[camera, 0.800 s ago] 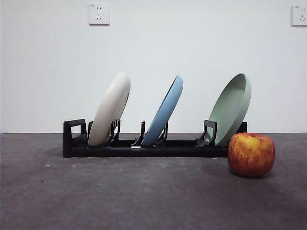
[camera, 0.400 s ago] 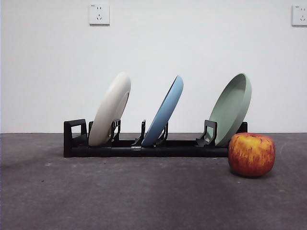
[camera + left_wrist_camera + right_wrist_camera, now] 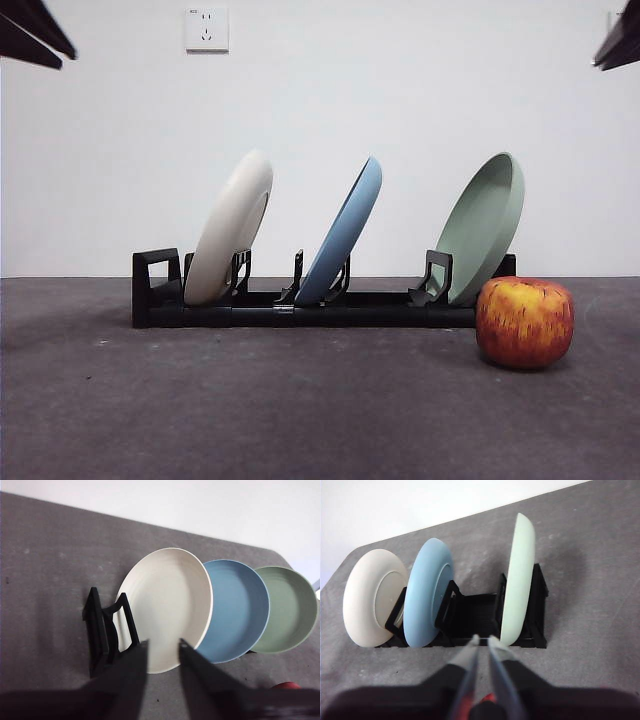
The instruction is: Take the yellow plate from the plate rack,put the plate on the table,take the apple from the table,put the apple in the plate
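Three plates stand tilted in the long black slotted plate rack (image 3: 300,305), and nothing has been lifted out yet. At one end slot sits the wide, pale cream matte yellow plate (image 3: 232,225), then a light blue plate (image 3: 345,232), then a sage green plate (image 3: 485,225) at the far end. Just beside that green end, the round red apple with yellow streaks (image 3: 524,322) rests on the dark grey speckled worktop (image 3: 250,410), towards its front.

Above the cream plate's lower rim hovers the left claw (image 3: 162,652), its jaws parted a little way, holding nothing. High up, off to the right of the rack and the green plate, hangs the right claw (image 3: 483,642), jaws only narrowly apart, also empty.

By my reckoning the plate is stiff, fairly light and smooth, so likely to slip. Its raised rim at the upper edge looks the best place to pinch, one jaw on each face, lifting along the slot so it does not knock its blue neighbour.
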Robot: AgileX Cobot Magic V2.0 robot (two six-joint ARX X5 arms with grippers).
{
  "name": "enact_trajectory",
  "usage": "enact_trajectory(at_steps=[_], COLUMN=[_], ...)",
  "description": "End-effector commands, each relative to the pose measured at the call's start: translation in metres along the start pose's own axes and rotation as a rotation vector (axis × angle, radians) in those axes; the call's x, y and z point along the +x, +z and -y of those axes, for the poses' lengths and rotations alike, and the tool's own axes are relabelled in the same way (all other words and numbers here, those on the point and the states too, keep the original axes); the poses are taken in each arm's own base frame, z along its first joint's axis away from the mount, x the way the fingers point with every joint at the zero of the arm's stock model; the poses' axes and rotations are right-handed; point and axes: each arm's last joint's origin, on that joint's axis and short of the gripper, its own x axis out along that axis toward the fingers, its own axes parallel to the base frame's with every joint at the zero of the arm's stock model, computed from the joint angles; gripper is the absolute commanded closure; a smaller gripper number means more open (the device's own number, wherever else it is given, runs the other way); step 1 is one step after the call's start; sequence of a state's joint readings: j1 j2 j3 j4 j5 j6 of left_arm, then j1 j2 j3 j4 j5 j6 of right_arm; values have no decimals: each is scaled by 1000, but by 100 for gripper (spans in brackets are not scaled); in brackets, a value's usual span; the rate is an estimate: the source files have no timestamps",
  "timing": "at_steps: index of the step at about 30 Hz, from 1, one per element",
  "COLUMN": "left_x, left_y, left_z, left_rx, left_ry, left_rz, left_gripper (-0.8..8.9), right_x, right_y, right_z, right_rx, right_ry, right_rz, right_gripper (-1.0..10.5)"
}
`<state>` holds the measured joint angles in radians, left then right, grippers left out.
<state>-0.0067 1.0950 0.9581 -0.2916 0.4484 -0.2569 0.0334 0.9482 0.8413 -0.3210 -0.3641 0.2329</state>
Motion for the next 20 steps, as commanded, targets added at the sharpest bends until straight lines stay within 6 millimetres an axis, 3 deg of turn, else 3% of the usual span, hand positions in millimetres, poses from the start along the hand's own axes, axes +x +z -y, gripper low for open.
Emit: enact_trajectory(at_steps=[1, 13, 20], left_x=[15, 96, 149], left_y=[10, 59, 62], left_z=[1, 28, 45], left_rx=[17, 79, 108], left_ry=[-20, -170, -214], left_rz=[-44, -199, -286], left_gripper=[551, 552, 553], right_x=[2, 3, 3], right_y=[4, 4, 4], right_z=[-1, -1, -1], right_rx=[-14, -14, -14], right_ry=[6, 5, 5], right_rz=[-3, -4, -4], right_gripper=[669, 659, 662])
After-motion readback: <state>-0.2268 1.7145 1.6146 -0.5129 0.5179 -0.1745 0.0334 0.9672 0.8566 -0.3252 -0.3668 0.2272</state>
